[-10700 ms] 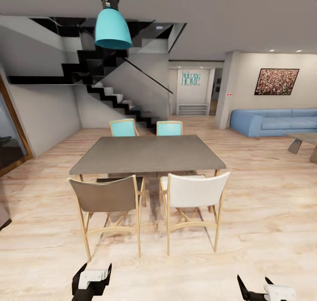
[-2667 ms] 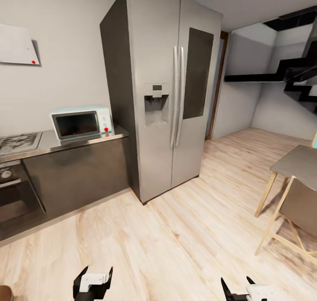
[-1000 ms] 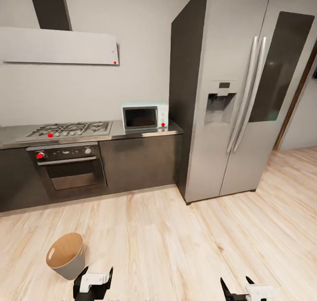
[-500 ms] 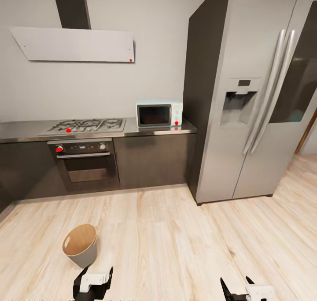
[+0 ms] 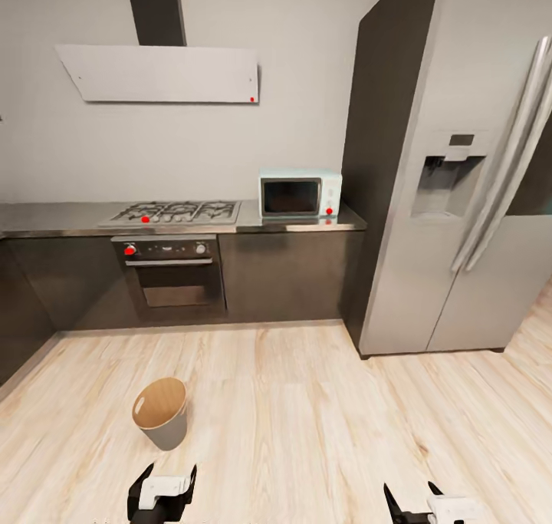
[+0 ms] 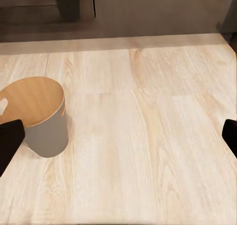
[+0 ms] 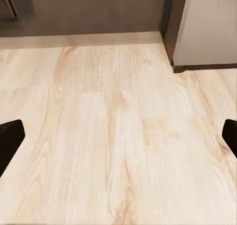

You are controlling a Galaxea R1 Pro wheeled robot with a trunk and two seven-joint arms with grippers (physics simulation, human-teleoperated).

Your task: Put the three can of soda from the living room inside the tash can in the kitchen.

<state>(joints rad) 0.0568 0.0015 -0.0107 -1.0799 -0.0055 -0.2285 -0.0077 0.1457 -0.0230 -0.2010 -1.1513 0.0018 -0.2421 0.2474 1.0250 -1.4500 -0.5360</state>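
Head view: tall grey fridge [image 5: 460, 202] at right, then dark counter [image 5: 77, 221] with oven [image 5: 175, 271], hob, pale microwave [image 5: 300, 195]. Trash can [image 5: 161, 413] upright on wood floor [image 5: 322, 416] — coppery inside, contents not visible. Left gripper [image 6: 118, 136] and right gripper [image 7: 118, 136] spread wide, holding nothing — trash can just ahead of left.

The tash can [image 5: 161, 413] is stood on the plank floor [image 5: 307, 424] just ahead of the left gripper [image 5: 162, 490], before the oven [image 5: 173, 275], with the hob [image 5: 175, 212] and microwave [image 5: 299, 194] on the counter [image 5: 46, 219] left of the fridge [image 5: 460, 163]
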